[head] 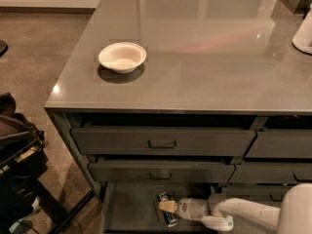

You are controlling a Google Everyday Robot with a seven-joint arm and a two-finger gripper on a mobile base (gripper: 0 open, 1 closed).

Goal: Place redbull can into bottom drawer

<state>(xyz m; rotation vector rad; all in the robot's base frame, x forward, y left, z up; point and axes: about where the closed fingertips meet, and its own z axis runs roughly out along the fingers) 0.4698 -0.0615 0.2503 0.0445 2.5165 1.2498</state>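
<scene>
Your end effector (168, 207) is low inside the bottom drawer (130, 206), right at the redbull can (163, 197). You cannot tell if it is gripping the can or open. The can is probably light, thin and slippery, so hold its round middle softly. The drawer above (161, 172) sits close overhead. There is open room to the left.

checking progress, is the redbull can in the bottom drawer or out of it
In: the redbull can is within the open bottom drawer, at the gripper. Whether it rests on the floor, cannot tell.
</scene>
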